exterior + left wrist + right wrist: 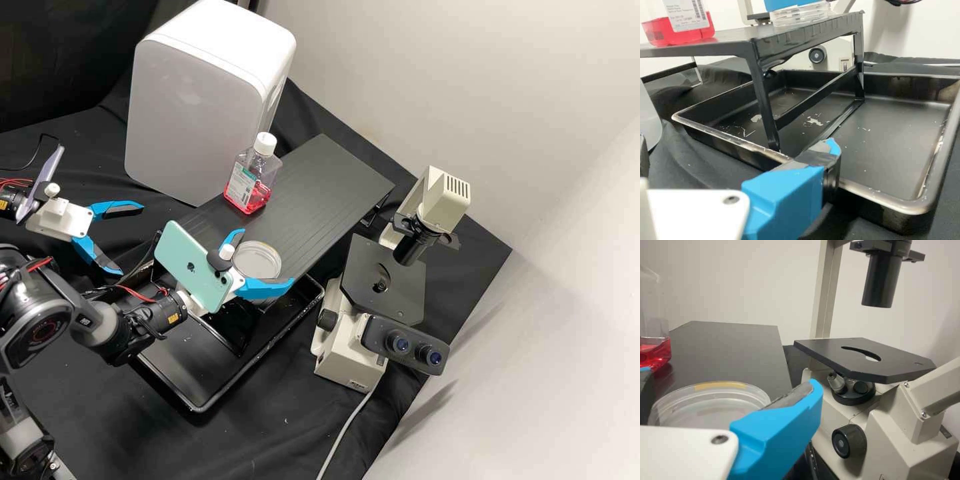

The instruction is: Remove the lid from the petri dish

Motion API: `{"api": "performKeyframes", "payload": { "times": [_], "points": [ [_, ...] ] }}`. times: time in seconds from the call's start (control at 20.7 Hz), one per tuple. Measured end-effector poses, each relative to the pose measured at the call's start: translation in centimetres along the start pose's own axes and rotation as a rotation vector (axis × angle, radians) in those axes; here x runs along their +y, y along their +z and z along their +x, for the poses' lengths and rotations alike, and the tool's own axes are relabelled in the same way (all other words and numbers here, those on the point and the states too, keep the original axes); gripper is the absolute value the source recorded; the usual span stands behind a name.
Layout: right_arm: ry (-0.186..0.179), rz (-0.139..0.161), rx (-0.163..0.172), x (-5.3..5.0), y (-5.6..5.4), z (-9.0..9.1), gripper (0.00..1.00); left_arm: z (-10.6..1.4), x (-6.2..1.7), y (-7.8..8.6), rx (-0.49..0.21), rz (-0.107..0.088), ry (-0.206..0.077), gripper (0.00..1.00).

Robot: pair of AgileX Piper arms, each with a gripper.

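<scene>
Petri dish [705, 400], lid on, sits at the near end of the raised black rack [320, 193]. It lies between the right gripper's [267, 257] jaws, which are spread to either side and not clenched. Left gripper [131, 239] is well apart with its jaws released, so I judge the lift belongs to the right arm.

Clear petri dish [257, 259], red-filled flask [250, 181], black rack [320, 193], white box [200, 93], beige microscope [350, 357].

One left gripper [130, 239], one right gripper [263, 259] — one petri dish [252, 264], apparently — one flask [248, 181], microscope [373, 320], tray [200, 404].
</scene>
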Motion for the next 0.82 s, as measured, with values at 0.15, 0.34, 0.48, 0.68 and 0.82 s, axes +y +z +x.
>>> {"api": "performKeyframes", "payload": {
  "times": [0.15,0.34,0.48,0.68,0.82],
  "points": [
    [0.001,-0.002,0.000,0.04,0.05,0.01,0.00,0.02,0.00,0.06,-0.002,0.000,0.000,1.00],
    [0.002,0.027,-0.001,0.14,0.15,0.02,0.00,0.02,0.00,0.06,-0.002,0.000,0.000,1.00],
    [0.002,0.033,-0.001,0.14,0.15,0.02,0.00,0.02,0.00,0.06,-0.002,0.000,0.000,1.00],
    [0.002,0.033,-0.001,0.14,0.15,0.02,1.00,0.02,0.00,0.05,0.000,0.000,0.000,1.00],
    [0.002,0.033,-0.001,0.14,0.15,0.02,1.00,0.02,0.00,0.05,0.000,0.000,0.000,1.00]
  ]
}}
